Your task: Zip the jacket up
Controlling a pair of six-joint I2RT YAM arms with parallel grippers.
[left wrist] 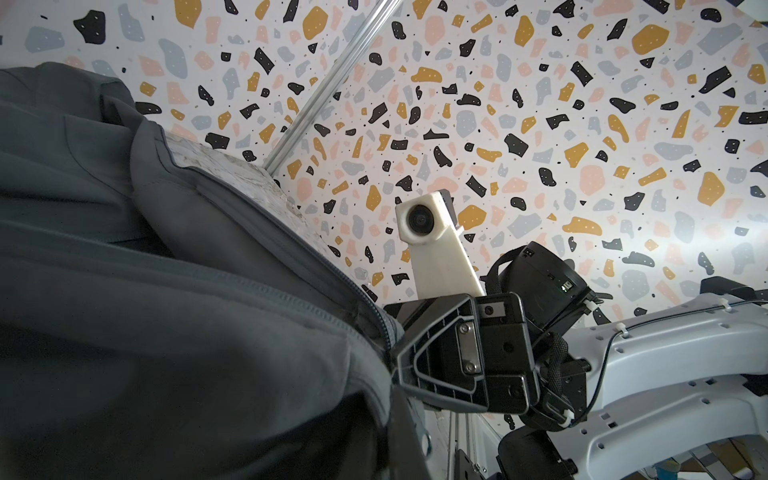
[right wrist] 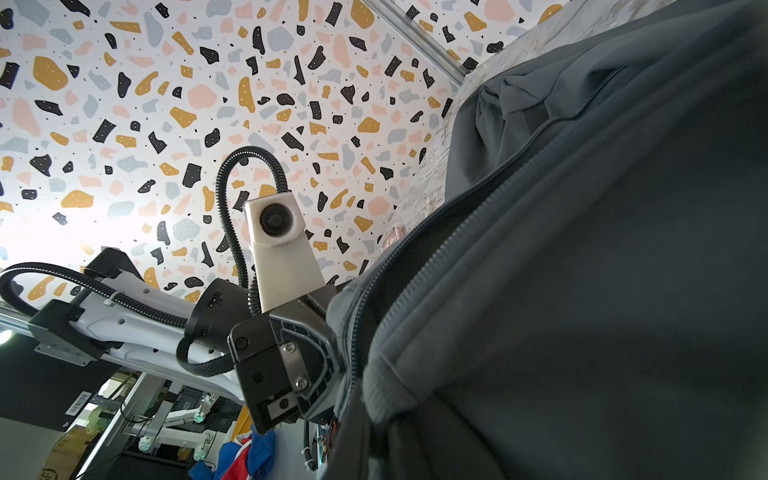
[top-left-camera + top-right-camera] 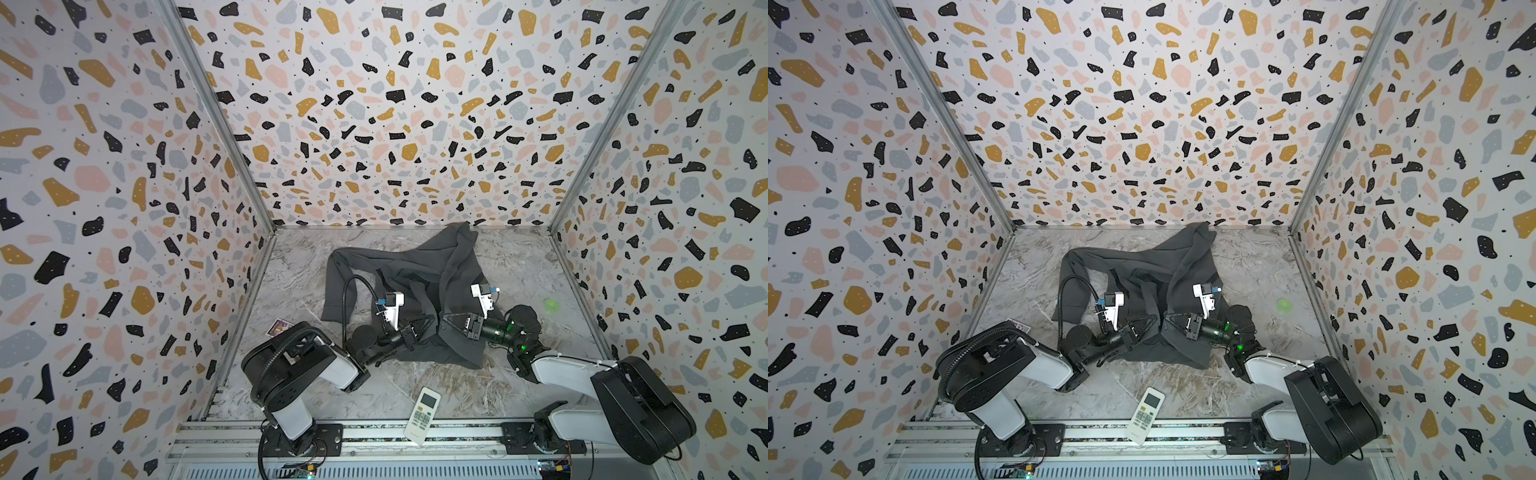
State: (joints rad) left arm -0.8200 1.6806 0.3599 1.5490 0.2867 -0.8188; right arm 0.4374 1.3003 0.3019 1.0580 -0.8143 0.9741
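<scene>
2 hands meet tip to tip at the near hem of the jacket [image 3: 419, 266]! The left hand [image 3: 430, 321] has its jaws pinched tight on the dark grey fabric. The right hand [image 3: 446, 319] faces it, jaws likewise clamped on cloth, and the 2 tips are almost touching.

In the right wrist view, the left hand [image 2: 332, 357] bites the fabric edge right beside the zip teeth [image 2: 415, 237]. In the left wrist view, the right hand [image 1: 401, 361] grips the opposite edge, with more teeth running away from its tip.

Beyond the hands the jacket sprawls crumpled across the marbled bench [image 3: 299, 282], 1 sleeve [image 3: 338, 291] trailing off past the left hand. Behind the hands, toward the arm bases, a white remote control [image 3: 422, 415] lies on the bench, well apart from the jacket.
</scene>
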